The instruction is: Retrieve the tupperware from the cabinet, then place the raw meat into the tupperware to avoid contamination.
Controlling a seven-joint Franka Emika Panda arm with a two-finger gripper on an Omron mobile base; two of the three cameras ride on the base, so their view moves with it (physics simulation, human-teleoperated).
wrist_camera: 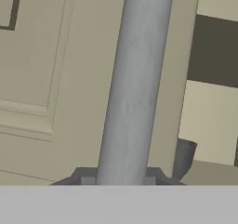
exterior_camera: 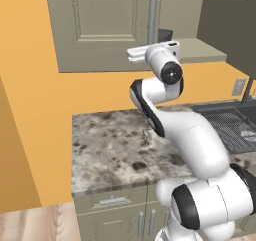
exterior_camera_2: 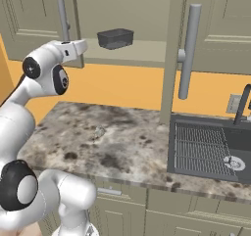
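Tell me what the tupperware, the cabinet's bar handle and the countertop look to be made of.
The tupperware: dark grey, smoky plastic, slightly see-through. The bar handle: brushed metal by its matte grey sheen, though it might be painted. The countertop: polished stone, probably granite, by its mottled grey-brown speckle.

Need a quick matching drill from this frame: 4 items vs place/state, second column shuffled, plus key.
Items:
1. tupperware
2. left cabinet door
3. sink
4. right cabinet door

Place/state:
A. set into the counter at the right
B. on the cabinet shelf
C. swung open, edge-on to the right base view
D. its bar handle close in front of the hand camera

Pairs: 1-B, 2-D, 3-A, 4-C
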